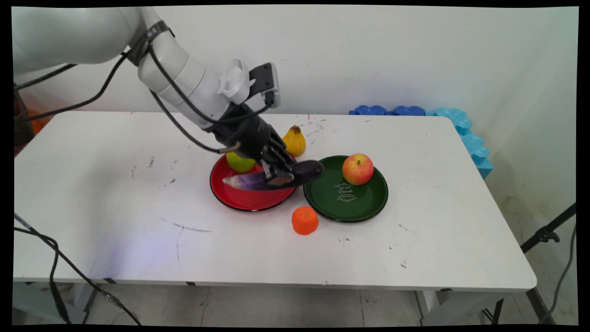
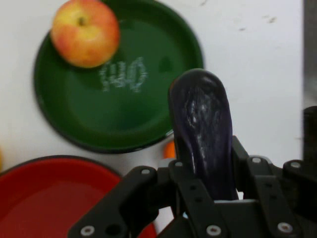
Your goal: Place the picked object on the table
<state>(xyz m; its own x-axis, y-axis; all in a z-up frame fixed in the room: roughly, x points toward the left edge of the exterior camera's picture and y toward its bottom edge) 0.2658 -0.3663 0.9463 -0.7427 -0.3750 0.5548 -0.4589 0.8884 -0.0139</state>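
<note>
A round red plate was seen mid-desk, a green apple at its far rim. The black two-finger gripper was clamped on a glossy purple eggplant, held over the plate's right edge. Just right lay a dark green plate carrying a red-yellow apple.

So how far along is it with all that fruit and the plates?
Already plated: an apple on the green plate, a green fruit on the red plate. In hand: the gripper holds an eggplant over the plates. An orange and pear sit on the table.
</note>
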